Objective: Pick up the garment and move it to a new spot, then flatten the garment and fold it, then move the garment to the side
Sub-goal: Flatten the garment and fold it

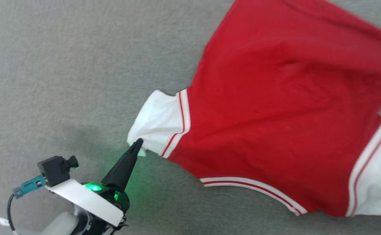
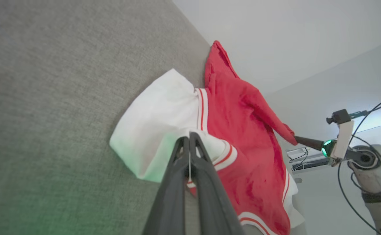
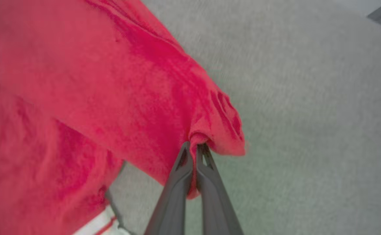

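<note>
- Grey woven surface (image 1: 63, 65) logged as background. Where to put the garment (image 1: 275, 114)?
- Across right half of head view, mostly flat on the grey, one red edge pulled up off it.
- Why pulled up?
- Probably stretching cloth taut between two held points. Guessing flatten step, fold not yet begun.
- Axis?
- Sleeve-to-sleeve line slanting from left white sleeve (image 1: 157, 120) down to right white sleeve (image 1: 376, 182). Curved white band (image 1: 252, 186) between them facing robot, red body pointing away toward top right.
- Pincers?
- Both closed: left gripper (image 2: 189, 138) pinching lower corner of that left sleeve, thin white bit between tips; right gripper (image 3: 195, 146) pinching bunched red fold, held above surface.
</note>
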Tool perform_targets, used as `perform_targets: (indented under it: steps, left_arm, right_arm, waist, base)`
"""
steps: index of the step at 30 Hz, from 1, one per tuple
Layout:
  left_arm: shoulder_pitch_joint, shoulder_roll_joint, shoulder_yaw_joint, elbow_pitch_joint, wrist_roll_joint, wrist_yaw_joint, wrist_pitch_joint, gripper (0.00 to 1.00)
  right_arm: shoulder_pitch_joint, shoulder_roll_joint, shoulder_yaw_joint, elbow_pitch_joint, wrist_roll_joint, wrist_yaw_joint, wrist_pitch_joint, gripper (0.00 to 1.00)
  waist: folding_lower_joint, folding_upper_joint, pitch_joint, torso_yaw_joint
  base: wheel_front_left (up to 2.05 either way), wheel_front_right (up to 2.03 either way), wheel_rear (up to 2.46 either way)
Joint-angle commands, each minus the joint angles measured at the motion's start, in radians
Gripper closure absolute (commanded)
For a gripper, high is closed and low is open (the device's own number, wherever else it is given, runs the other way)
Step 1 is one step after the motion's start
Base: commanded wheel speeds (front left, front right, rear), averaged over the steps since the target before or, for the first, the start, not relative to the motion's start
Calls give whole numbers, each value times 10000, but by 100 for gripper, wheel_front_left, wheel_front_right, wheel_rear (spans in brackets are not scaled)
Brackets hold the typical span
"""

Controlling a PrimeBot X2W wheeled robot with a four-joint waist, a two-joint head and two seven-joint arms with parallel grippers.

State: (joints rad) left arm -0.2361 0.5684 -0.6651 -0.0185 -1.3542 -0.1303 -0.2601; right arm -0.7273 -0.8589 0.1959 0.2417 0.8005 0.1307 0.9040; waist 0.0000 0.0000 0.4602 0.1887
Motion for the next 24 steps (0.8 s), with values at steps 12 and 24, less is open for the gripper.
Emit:
perform_targets:
  steps: [12, 24]
  left_arm:
    - [436, 215, 482, 127, -93, 221, -33, 100]
    - [598, 329, 629, 170, -186, 246, 2, 100]
  right_arm:
    - [7064, 426, -1077, -3937, 675, 0, 248, 100]
    - [9504, 2350, -1379, -5953, -673, 0, 694, 65]
  waist:
    - [0, 0, -966, -1297]
    - [0, 0, -1078, -1555]
  base:
    - [0, 0, 0]
    - [0, 0, 0]
